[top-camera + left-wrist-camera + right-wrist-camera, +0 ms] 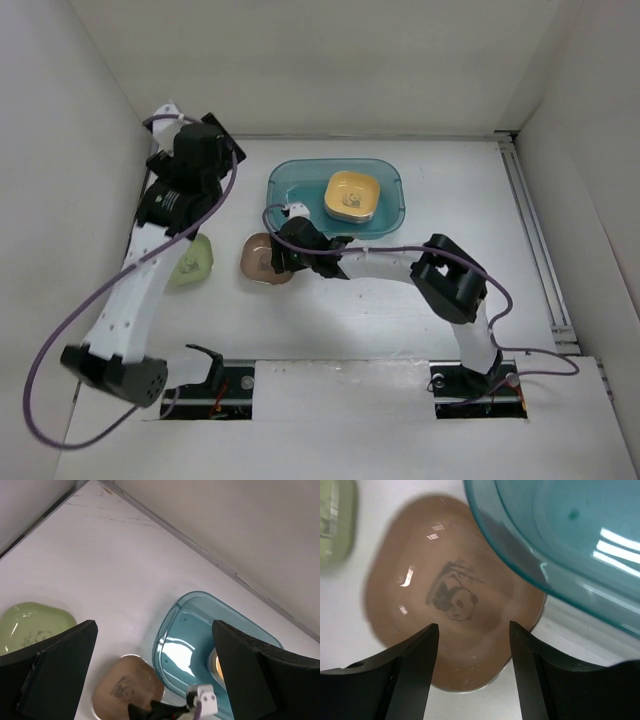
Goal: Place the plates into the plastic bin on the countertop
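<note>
The brown rounded-square shallow plate (pixel 455 595) lies flat on the white bench (pixel 470 200), just beside the near-left corner of the translucent teal plastic bin (pixel 560 545). The right gripper (pixel 472 630) hangs directly over the plate's near rim, fingers spread, pinching nothing. The left gripper (pixel 152 640) is farther off and empty, fingers fully spread. Being nearly square, the plate offers no preferred axis.

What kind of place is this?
Probably a robot test booth, not a real kitchen: plain white walls box in a flat white countertop, two white robot arms are bolted at its edge, with a translucent teal plastic bin on it.
</note>
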Controlling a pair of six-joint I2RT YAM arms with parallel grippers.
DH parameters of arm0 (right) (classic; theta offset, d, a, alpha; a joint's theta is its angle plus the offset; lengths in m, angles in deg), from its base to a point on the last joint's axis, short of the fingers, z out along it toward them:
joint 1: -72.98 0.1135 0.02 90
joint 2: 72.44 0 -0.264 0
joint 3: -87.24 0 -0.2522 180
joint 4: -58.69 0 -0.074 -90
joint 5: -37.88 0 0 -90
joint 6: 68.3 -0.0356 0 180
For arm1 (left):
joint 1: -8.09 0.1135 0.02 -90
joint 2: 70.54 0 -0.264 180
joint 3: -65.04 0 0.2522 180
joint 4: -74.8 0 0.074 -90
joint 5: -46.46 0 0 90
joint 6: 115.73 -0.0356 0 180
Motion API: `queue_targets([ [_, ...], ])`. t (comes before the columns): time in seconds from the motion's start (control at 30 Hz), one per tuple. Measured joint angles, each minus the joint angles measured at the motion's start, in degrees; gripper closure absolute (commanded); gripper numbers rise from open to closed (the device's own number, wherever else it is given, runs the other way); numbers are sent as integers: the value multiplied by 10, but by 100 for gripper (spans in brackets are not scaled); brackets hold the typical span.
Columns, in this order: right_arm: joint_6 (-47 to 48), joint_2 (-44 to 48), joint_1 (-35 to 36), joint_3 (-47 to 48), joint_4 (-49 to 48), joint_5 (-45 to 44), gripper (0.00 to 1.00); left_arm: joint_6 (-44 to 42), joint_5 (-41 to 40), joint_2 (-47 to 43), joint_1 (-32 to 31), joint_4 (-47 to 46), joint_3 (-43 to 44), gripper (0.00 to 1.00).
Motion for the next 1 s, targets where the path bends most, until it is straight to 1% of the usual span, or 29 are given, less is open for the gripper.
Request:
queue_targets([
  [0.1,-16,-19,9,3,31,-15,36,0,-11,-77,-3,13,-40,0],
  [0.2,-23,-23,14,3,50,-30,36,0,-16,-110,-4,19,-75,0],
  [0.3,-25,-21,15,3,54,-40,36,0,-13,-112,-4,24,-105,0],
  [0.43,-25,-19,15,5,80,-55,35,0,3,-86,-4,26,-141,0],
  [0.57,-23,-2,19,-3,120,-78,34,-1,13,-82,-4,31,-150,0],
  [0.7,-11,106,25,-99,129,-94,33,-4,20,-85,-4,25,-150,0],
  [0.87,14,224,25,-106,144,-127,33,-5,30,-85,-4,22,-150,0],
  [1.0,19,271,12,-130,132,-137,33,-6,36,-85,-4,18,-154,0],
])
